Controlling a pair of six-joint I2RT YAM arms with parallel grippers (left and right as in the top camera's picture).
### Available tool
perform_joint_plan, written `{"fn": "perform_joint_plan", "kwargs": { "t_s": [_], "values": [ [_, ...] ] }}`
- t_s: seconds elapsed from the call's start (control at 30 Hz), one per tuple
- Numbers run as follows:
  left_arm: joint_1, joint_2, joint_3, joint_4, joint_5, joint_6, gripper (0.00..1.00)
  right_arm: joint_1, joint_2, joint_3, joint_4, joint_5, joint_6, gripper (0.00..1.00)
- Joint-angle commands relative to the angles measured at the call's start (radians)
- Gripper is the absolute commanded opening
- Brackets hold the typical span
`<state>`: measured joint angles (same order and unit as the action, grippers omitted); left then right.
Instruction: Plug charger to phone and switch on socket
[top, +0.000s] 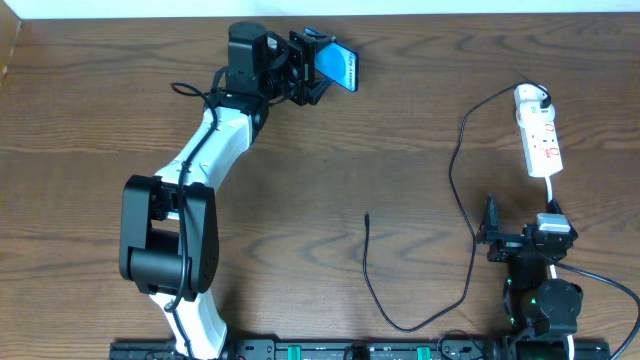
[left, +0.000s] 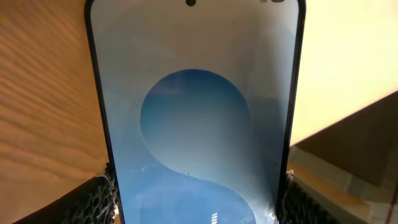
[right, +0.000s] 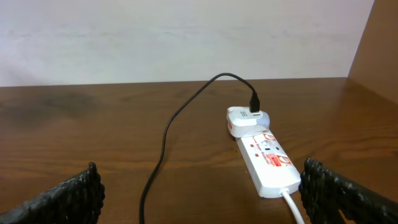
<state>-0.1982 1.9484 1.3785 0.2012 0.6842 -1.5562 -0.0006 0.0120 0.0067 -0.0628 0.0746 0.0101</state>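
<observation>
My left gripper (top: 318, 68) is shut on the phone (top: 340, 66) and holds it tilted above the far middle of the table. In the left wrist view the phone's blue screen (left: 196, 124) fills the frame between my fingers. The black charger cable (top: 462, 160) runs from an adapter on the white socket strip (top: 538, 130) at the right and loops down to its free plug tip (top: 367, 214) on the table centre. My right gripper (top: 522, 243) is open and empty, just below the socket. The right wrist view shows the socket (right: 264, 158) and cable (right: 163, 149) ahead.
The socket's white cord (top: 553, 190) runs down past my right gripper toward the table's front edge. A pale wall (right: 186, 37) lies beyond the far table edge.
</observation>
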Motion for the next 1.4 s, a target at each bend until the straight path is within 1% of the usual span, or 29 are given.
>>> {"fn": "perform_joint_plan", "kwargs": {
  "t_s": [0.0, 0.1, 0.37, 0.6, 0.77, 0.87, 0.93, 1.07, 1.13, 1.2, 1.37],
  "values": [
    [0.003, -0.037, 0.007, 0.010, -0.046, 0.060, 0.08, 0.008, -0.007, -0.001, 0.023, -0.030, 0.003, 0.99],
    [0.003, -0.037, 0.007, 0.010, -0.046, 0.060, 0.07, 0.008, -0.007, -0.001, 0.090, -0.040, 0.003, 0.99],
    [0.003, -0.037, 0.007, 0.010, -0.046, 0.060, 0.08, 0.008, -0.007, -0.001, 0.351, -0.027, -0.004, 0.99],
    [0.003, -0.037, 0.007, 0.010, -0.046, 0.060, 0.07, 0.008, -0.005, 0.004, 0.381, -0.028, -0.003, 0.99],
    [0.003, -0.037, 0.007, 0.010, -0.046, 0.060, 0.07, 0.008, 0.066, 0.083, 0.335, 0.034, -0.003, 0.99],
    [0.003, -0.037, 0.007, 0.010, -0.047, 0.060, 0.08, 0.008, 0.180, 0.201, 0.252, 0.050, -0.010, 0.99],
    [0.003, -0.037, 0.007, 0.010, -0.047, 0.060, 0.07, 0.008, 0.287, 0.295, 0.216, 0.044, -0.016, 0.99],
    [0.003, -0.037, 0.007, 0.010, -0.047, 0.060, 0.07, 0.008, 0.514, 0.483, 0.196, -0.041, -0.016, 0.99],
    [0.003, -0.037, 0.007, 0.010, -0.046, 0.060, 0.08, 0.008, 0.683, 0.615, 0.195, -0.142, -0.016, 0.99],
    [0.003, -0.037, 0.007, 0.010, -0.046, 0.060, 0.07, 0.008, 0.810, 0.714, 0.190, -0.241, -0.013, 0.99],
    [0.003, -0.037, 0.007, 0.010, -0.046, 0.060, 0.07, 0.008, 1.117, 0.961, 0.121, -0.493, 0.124, 0.99]
  ]
}}
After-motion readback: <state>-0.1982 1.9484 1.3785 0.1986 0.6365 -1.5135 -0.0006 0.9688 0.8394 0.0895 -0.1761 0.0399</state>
